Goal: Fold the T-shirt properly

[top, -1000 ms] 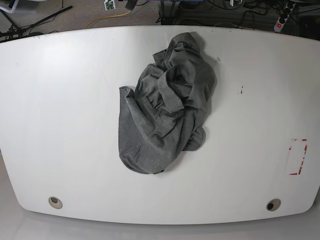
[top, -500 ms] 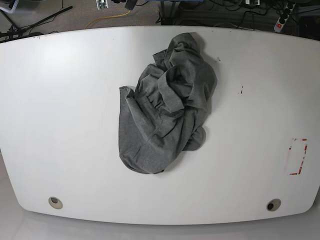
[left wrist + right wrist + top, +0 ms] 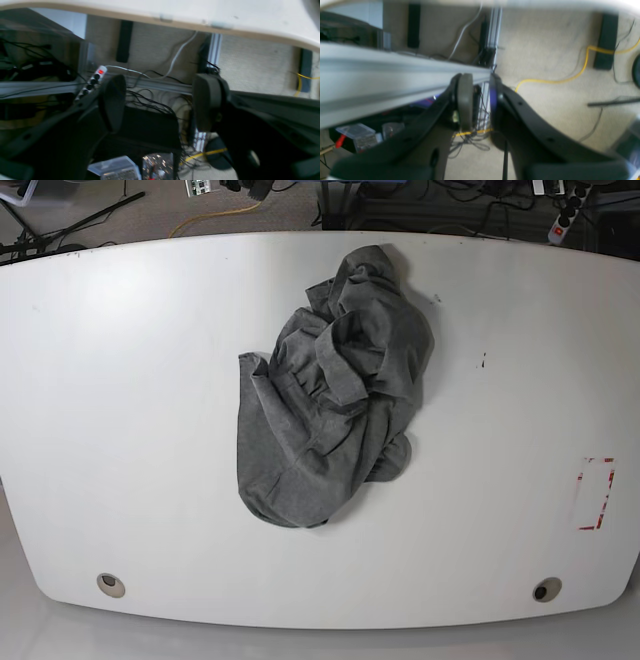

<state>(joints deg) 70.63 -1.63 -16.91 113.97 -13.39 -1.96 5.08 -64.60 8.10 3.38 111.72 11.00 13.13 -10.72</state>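
While T-shirt (image 3: 330,395) lies crumpled mid-table (image 3: 120,400), we hold left gripper (image 3: 160,102) spread wide, empty; right gripper (image 3: 481,100) narrowly parted, pinching nothing.

We see a lab: white worktop (image 3: 120,380), carpet with loose cables (image 3: 552,81), power strip (image 3: 91,81), aluminium framing (image 3: 382,75).

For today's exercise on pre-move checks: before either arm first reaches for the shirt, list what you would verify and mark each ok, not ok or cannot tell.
1. T-shirt wholly on the table: ok.
2. Shirt spread flat: not ok, crumpled in a heap.
3. Left gripper open and empty: ok.
4. Right gripper open enough to grasp: not ok, jaws nearly together, empty.
5. Collar and sleeves located: cannot tell.
6. Arms above the table: not ok, both cameras look under its edge.
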